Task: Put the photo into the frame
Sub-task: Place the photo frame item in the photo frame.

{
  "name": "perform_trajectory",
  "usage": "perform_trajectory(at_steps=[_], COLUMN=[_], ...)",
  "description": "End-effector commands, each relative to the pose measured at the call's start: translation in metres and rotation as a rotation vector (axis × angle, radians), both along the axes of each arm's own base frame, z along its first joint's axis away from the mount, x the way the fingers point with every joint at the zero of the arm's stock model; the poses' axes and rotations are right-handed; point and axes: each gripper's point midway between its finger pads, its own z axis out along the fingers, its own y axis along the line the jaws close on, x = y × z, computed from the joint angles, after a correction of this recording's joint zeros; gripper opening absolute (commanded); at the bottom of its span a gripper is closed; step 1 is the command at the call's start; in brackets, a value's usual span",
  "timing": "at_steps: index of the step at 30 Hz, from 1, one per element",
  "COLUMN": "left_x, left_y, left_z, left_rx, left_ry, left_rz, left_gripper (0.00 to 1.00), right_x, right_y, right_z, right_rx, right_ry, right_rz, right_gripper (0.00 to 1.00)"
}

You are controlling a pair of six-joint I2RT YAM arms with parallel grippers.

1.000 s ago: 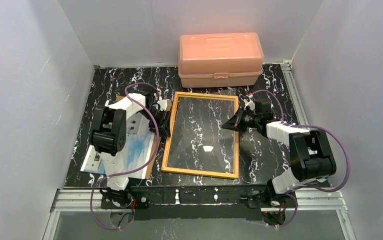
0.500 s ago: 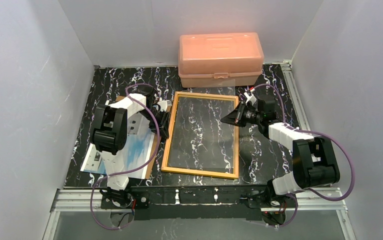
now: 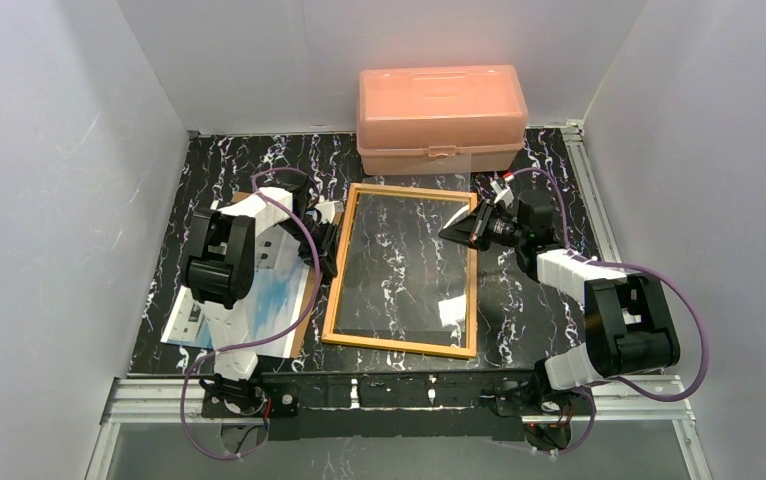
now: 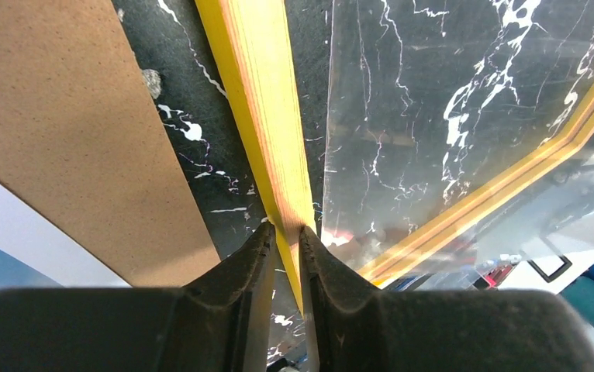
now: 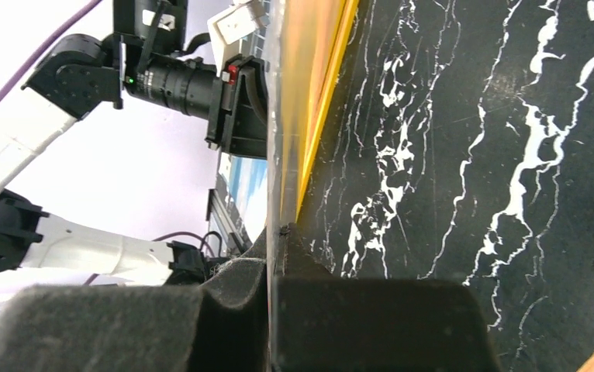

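Observation:
The frame (image 3: 401, 341), a yellow-orange border, lies flat mid-table. My left gripper (image 3: 331, 250) is shut on its left rail; in the left wrist view both jaws press the yellow rail (image 4: 267, 116) at the gripper (image 4: 286, 231). My right gripper (image 3: 449, 230) is shut on the right edge of the clear pane (image 3: 409, 250) and holds that side tilted up off the frame; the right wrist view shows the thin pane (image 5: 276, 116) edge-on between the jaws of the gripper (image 5: 276, 232). The photo (image 3: 259, 300), blue sky, lies left of the frame under the left arm.
A brown backing board (image 4: 61, 116) lies under the photo, beside the frame's left rail. A salmon-pink plastic box (image 3: 441, 118) stands at the back, just beyond the frame's far end. White walls close in the table on three sides.
The left jaws have closed onto the frame's left rail. The right gripper has shifted slightly back and up with the pane, tilting it more.

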Motion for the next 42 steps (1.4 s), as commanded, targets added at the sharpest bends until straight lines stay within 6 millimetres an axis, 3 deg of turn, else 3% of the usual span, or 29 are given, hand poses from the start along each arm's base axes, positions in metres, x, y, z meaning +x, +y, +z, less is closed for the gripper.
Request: perform_trajectory(at_steps=[1,6,19,27,42], left_x=[-0.003,-0.006,-0.007,-0.007,-0.006], left_y=[-0.002,-0.003,-0.003,-0.002,-0.003], left_z=[0.005,0.005,0.002,0.002,0.004], left_rx=[-0.012,-0.018,-0.017,-0.014,-0.014], left_ry=[0.001,0.009,0.022,0.020,0.019], left_rz=[-0.010,-0.002,0.005,0.003,0.003], left_gripper=[0.15,0.13,0.11,0.10,0.09], right_x=[0.002,-0.001,-0.009,-0.013,-0.017], right_y=[0.007,0.006,0.004,0.005,0.005], right_z=[0.043,0.061,0.054,0.064,0.037], right_rx=[0.110,0.110,0.115,0.169,0.142], right_ry=[-0.085,-0.114,-0.080,-0.062,-0.008], right_rz=[0.012,0.014,-0.003,-0.006,-0.017], right_gripper=[0.01,0.01,0.01,0.01,0.01])
